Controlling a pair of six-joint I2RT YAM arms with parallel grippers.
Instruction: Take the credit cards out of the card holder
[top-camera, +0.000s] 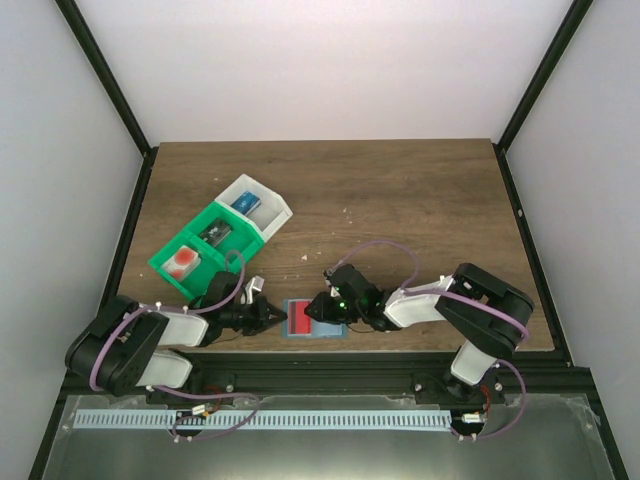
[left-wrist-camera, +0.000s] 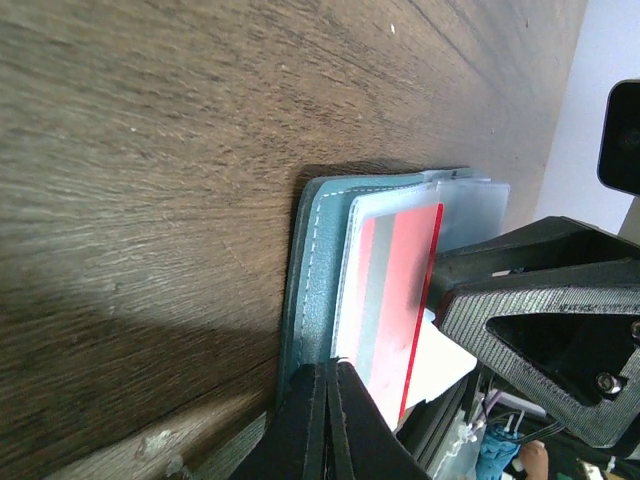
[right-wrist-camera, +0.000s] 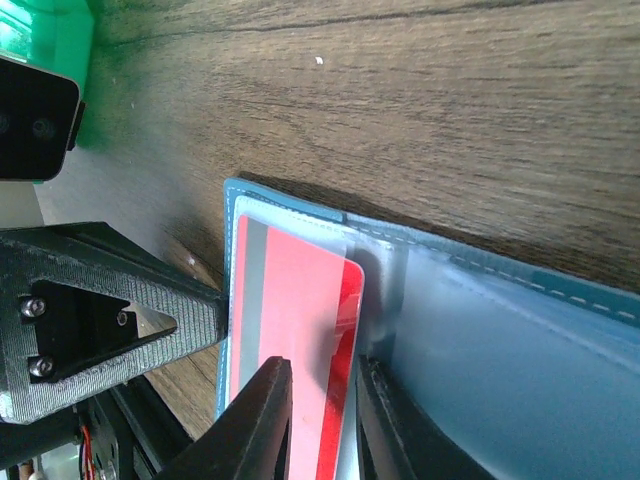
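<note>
The blue-teal card holder (top-camera: 330, 332) lies open near the table's front edge. A credit card (top-camera: 299, 320), red with a grey stripe on this face, sits in its left clear pocket and sticks out partly toward the middle fold. My left gripper (top-camera: 280, 316) is shut, its tips (left-wrist-camera: 330, 368) touching the holder's (left-wrist-camera: 315, 260) left edge beside the card (left-wrist-camera: 400, 290). My right gripper (top-camera: 317, 308) is narrowly open (right-wrist-camera: 322, 365). One finger is over the card's (right-wrist-camera: 290, 300) face, the other at its exposed end on the holder (right-wrist-camera: 480, 320).
A green-and-white compartment tray (top-camera: 262, 232) stands at the back left. A white thing with a red spot (top-camera: 182, 262) lies in its nearest compartment, and a dark item in the middle one and a blue item in the white one. The table's front edge runs just below the holder.
</note>
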